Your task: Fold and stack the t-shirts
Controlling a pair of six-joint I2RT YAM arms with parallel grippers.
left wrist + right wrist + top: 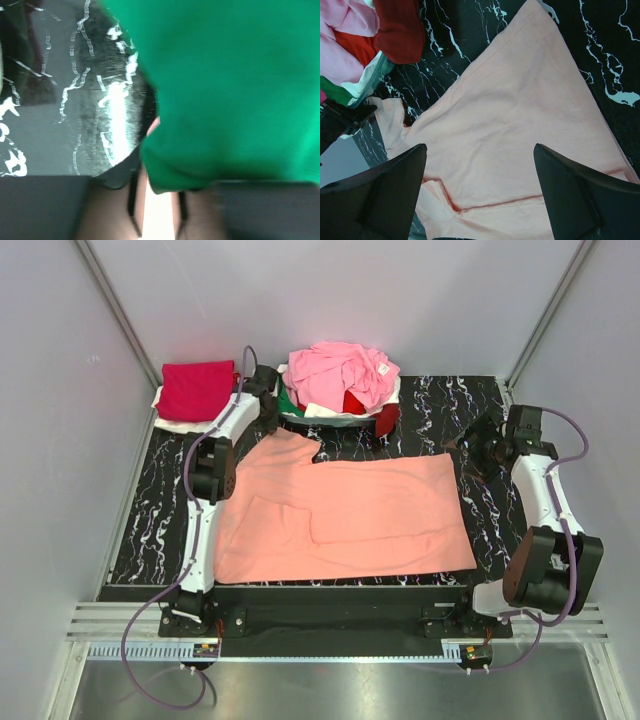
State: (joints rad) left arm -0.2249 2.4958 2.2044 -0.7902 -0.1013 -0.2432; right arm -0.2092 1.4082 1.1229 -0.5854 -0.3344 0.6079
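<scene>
While dealing with the salmon-orange t-shirt (pixel 350 515) lying spread at frame centre, already showing one crimson-magenta t-shirt (pixel 197 388) folded at upper left, leaving the pile (pixel 340 375) at top centre undone. Holding the right end effector (pixel 479 150) wide open, empty, over this shirt. Having the left end effector (pixel 265 385) beside the pile; it is nearly closed.

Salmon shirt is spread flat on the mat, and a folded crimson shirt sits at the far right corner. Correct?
Not quite. The top external view shows the folded crimson shirt at the far left corner. The salmon shirt is indeed spread flat on the mat.
</scene>
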